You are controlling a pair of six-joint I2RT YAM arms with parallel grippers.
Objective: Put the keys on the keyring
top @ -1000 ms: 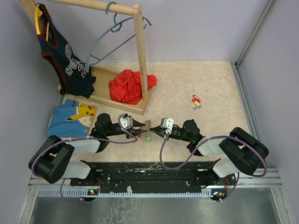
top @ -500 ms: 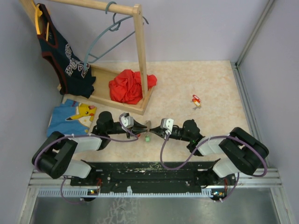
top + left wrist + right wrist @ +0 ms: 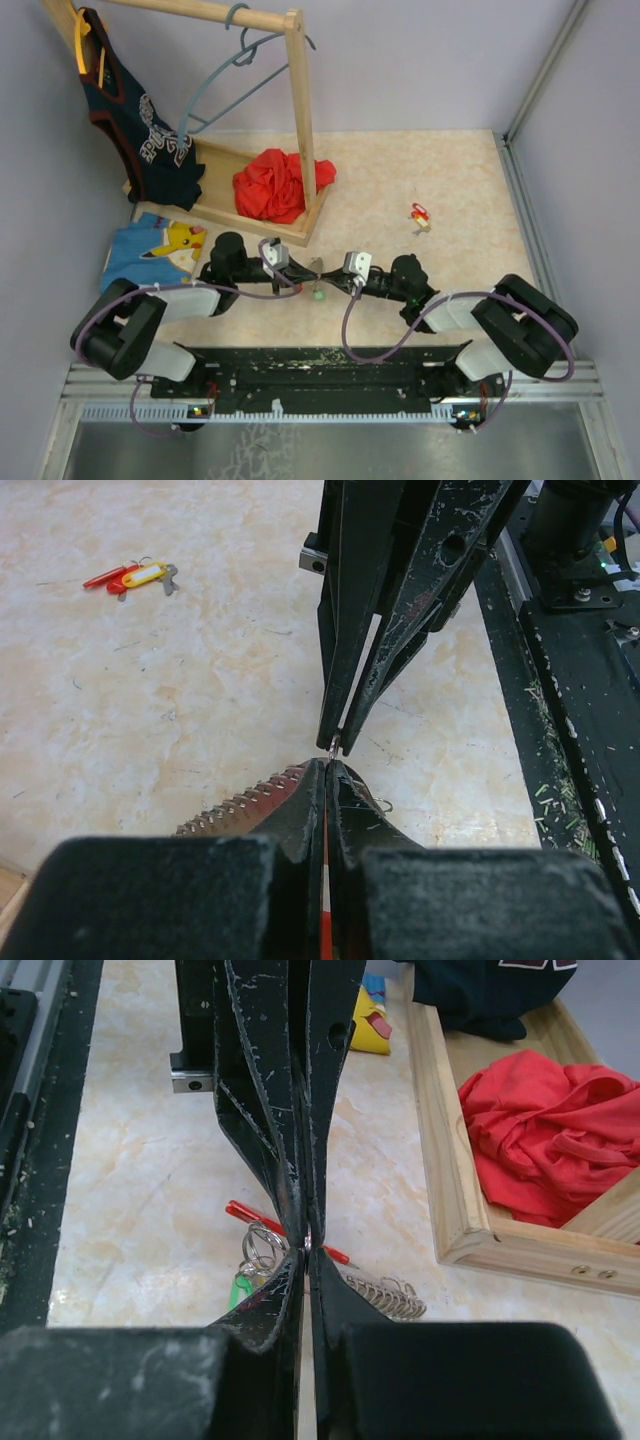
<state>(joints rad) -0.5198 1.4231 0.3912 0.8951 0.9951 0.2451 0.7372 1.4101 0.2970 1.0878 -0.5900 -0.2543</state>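
Observation:
My left gripper (image 3: 312, 268) and right gripper (image 3: 322, 272) meet tip to tip low over the table near its front edge. Both are shut and pinch a small bit of the keyring's wire (image 3: 308, 1240) between them; the wire also shows in the left wrist view (image 3: 333, 747). Under the tips hang or lie small metal rings (image 3: 262, 1244), a green key tag (image 3: 240, 1286), a thin red key tag (image 3: 256, 1219) and a metal coil (image 3: 386, 1298). The green tag also shows from above (image 3: 318, 294). A second bunch of red and yellow keys (image 3: 420, 215) lies far right, also in the left wrist view (image 3: 140, 576).
A wooden clothes rack (image 3: 298, 110) with a grey-blue hanger (image 3: 235, 75) and a dark jersey (image 3: 140, 130) stands at the back left, with a red cloth (image 3: 275, 185) on its base. A blue Pikachu shirt (image 3: 150, 250) lies left. The black rail (image 3: 320, 375) runs along the front.
My left gripper has shut almost in place, at the right gripper's tip. The right arm has barely moved. The green tag stays under the tips.

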